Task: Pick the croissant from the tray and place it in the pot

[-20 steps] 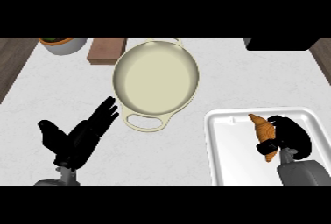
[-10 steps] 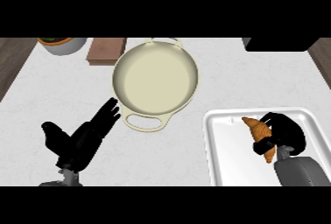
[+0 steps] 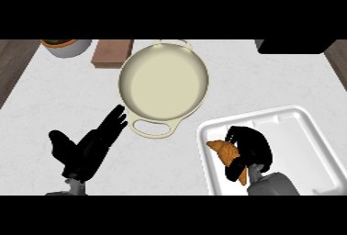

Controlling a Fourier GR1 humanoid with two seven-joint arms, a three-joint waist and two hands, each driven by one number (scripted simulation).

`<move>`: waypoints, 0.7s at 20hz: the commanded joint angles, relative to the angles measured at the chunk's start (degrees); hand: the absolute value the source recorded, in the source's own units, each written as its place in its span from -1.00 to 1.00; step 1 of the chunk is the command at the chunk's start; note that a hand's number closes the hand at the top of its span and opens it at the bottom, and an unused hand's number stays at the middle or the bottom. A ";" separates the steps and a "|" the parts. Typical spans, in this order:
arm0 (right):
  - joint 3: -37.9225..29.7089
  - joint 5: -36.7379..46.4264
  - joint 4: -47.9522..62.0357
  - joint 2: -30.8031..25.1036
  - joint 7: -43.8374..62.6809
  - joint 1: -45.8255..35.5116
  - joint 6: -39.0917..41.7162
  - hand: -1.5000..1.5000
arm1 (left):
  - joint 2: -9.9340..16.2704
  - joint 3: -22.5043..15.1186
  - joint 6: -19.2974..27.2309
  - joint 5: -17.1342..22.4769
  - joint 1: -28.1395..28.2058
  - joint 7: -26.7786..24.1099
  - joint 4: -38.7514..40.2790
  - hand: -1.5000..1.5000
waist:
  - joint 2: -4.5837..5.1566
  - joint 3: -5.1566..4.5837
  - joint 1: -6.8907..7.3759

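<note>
While left hand rests open, right hand fingers clasp croissant

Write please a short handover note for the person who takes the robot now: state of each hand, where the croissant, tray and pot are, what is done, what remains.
Right hand: shut on the croissant, over the white tray at the lower right. I cannot tell if the croissant is lifted off the tray.
Left hand: open, holds nothing, at the lower left beside the pot handle.
Pot: cream, oval, in the middle of the counter, nothing visible inside.
Done: croissant grasped.
Left: carry it to the pot, which lies up and to the left of the tray, and release it inside.
</note>
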 commanded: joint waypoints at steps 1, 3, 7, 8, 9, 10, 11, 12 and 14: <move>8.04 4.25 -6.47 3.21 1.75 3.91 0.24 1.00 | 0.10 0.32 -0.96 0.49 1.19 -1.20 -0.45 0.00 | 0.03 0.13 -0.25; 7.00 3.83 -11.18 1.64 2.68 4.22 3.55 1.00 | 1.38 2.02 -1.59 1.69 1.48 0.75 -1.73 0.00 | 0.08 0.14 -0.21; 7.95 10.38 -21.16 -0.78 8.97 5.02 2.51 1.00 | 1.91 2.60 -2.22 2.89 -0.32 2.40 -1.92 0.00 | -0.05 0.12 -0.69; 9.17 13.43 -21.29 1.61 12.94 2.47 2.71 1.00 | 1.69 1.45 -2.30 1.62 3.20 0.42 -2.36 0.00 | -0.09 0.10 -0.28; 7.27 13.94 -21.15 -0.26 10.20 2.17 -0.16 1.00 | -0.99 0.38 1.48 -0.66 -1.51 1.86 -1.31 0.00 | 0.01 0.14 -0.69; 7.91 14.35 -28.17 -0.33 13.56 2.62 3.27 1.00 | 0.18 0.84 -0.44 0.25 2.60 -0.12 -1.95 0.00 | -0.19 0.10 -0.71; 6.42 13.12 -29.49 -0.64 12.10 1.76 3.29 1.00 | -1.39 1.00 1.94 -0.14 -2.51 2.63 -0.07 0.00 | -0.02 0.13 -0.96; 5.97 12.09 -33.87 -0.82 12.62 1.66 5.28 1.00 | 2.42 3.45 -1.79 1.91 -0.57 1.64 -0.85 0.00 | -0.09 0.11 -0.77; 8.60 14.34 -37.93 -0.50 13.20 2.29 5.39 1.00 | -0.25 1.15 -0.45 -0.06 -0.25 -0.30 0.62 0.00 | -0.03 0.12 -0.69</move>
